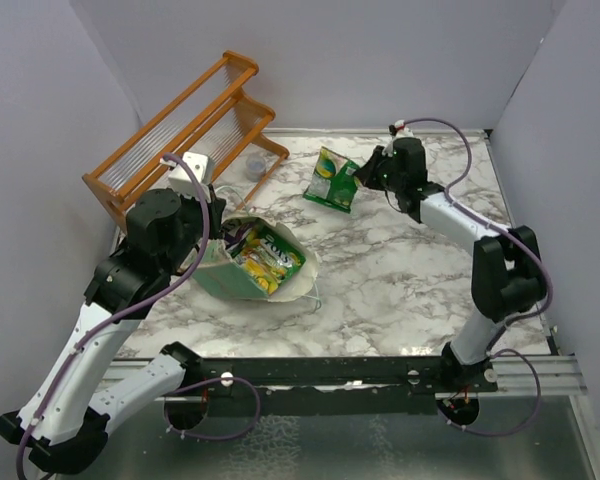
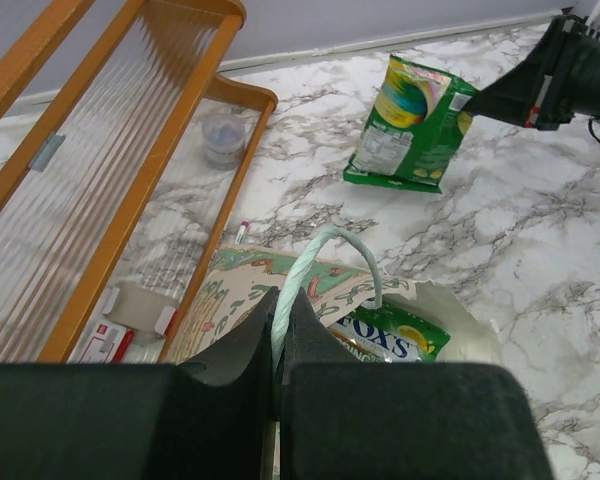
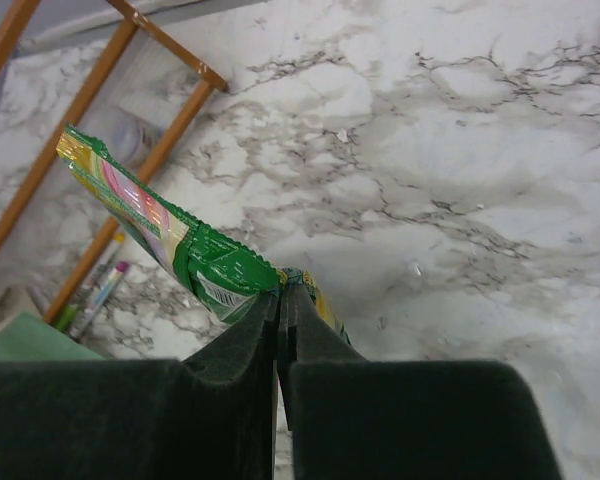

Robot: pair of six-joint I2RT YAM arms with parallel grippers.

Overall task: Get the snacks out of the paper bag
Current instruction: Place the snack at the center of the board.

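Now right fingers (image 3: 235, 350) pinch a snack (image 3: 185, 245) (left fingers (image 2: 235, 355) clamp bag handle (image 2: 315, 250)).

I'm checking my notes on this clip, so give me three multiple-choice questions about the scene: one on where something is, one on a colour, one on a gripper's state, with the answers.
1. Where does the orange wooden rack stand?
A. At the back left of the marble table
B. At the front right
C. Inside the bag

2. What is the main colour of the glossy snack packet in the right gripper?
A. Purple
B. Green
C. Blue

3. What is the left gripper doing?
A. Open above the table
B. Shut on a pen
C. Shut on the white string handle of the pale-green paper bag

Answers: 1 A, the top view shows it by the back-left walls. 2 B, the wrapper shows green in every view. 3 C, the left wrist view shows the string pinched.
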